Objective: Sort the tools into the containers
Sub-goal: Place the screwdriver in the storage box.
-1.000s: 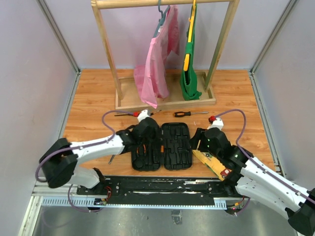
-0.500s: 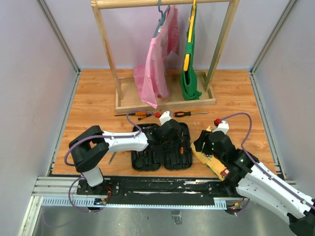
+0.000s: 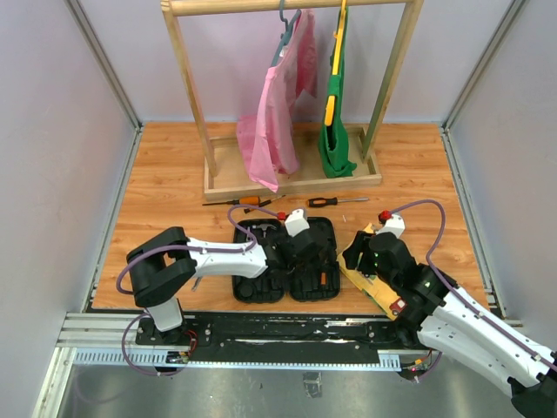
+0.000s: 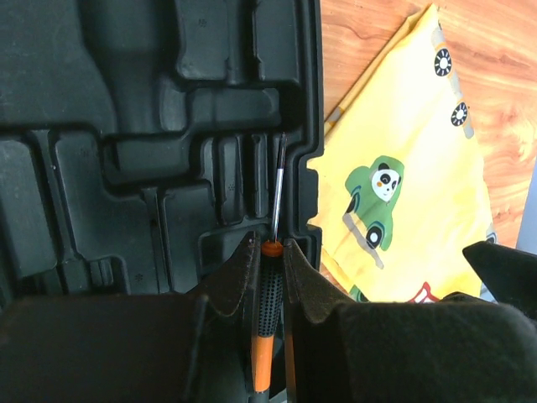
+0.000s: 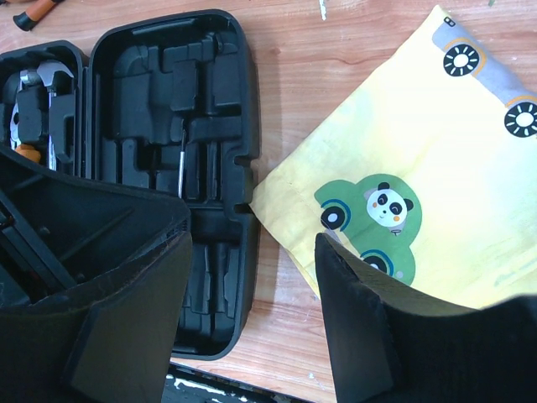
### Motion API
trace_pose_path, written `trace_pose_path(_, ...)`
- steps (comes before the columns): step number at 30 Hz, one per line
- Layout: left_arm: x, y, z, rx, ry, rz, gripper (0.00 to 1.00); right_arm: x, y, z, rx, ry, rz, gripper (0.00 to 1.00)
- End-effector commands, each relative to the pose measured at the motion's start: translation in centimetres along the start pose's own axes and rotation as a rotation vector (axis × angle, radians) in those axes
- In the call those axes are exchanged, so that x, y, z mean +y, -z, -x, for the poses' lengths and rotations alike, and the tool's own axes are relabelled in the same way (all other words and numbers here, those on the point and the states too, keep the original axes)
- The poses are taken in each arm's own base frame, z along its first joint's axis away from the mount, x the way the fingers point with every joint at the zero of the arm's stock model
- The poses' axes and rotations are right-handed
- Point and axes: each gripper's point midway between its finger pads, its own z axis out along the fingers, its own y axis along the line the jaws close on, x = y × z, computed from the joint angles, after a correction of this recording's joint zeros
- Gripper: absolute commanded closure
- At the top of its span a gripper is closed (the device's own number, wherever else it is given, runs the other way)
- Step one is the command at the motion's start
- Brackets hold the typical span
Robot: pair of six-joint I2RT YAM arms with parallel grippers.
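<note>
Left gripper (image 4: 268, 252) had shifted from the left half of the case (image 4: 126, 126) across to its right half. Jaws pinched shut on the small screwdriver (image 4: 268, 290) by its handle, shaft tip over a moulded slot near the case's edge. Right gripper (image 5: 252, 239) hung wide apart and empty, above the case rim and yellow board (image 5: 436, 151).

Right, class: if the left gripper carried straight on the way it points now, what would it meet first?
Probably the black tool case: the screwdriver held in the left gripper aims its tip at the moulded slots near the case's edge. How high the tip sits above them is unclear.
</note>
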Motion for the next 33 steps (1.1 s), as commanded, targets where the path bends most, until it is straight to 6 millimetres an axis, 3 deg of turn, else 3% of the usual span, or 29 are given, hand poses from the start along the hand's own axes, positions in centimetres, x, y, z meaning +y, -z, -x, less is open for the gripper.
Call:
trace_pose_path(1, 1.0, 0.0, 0.1, -0.052, 0.015, 0.046, 0.96, -1.2, -0.2, -0.6, 0.011, -0.008, -0.045, 0.38)
trace_pose_path(15, 2.3, 0.6, -1.3, -0.048, -0.006, 0.084, 0.92, -1.2, -0.5, -1.1, 0.024, -0.017, -0.036, 0.38)
trace_pose_path(27, 1.7, 1.5, -0.5, -0.073, 0.007, 0.063, 0.69, -1.0, -0.7, -1.2, 0.029, -0.017, -0.03, 0.38)
trace_pose_path(33, 1.1, 2.0, 0.2, -0.091, -0.001, 0.043, 0.67, -1.0, -0.6, -1.1, 0.026, -0.017, -0.03, 0.38)
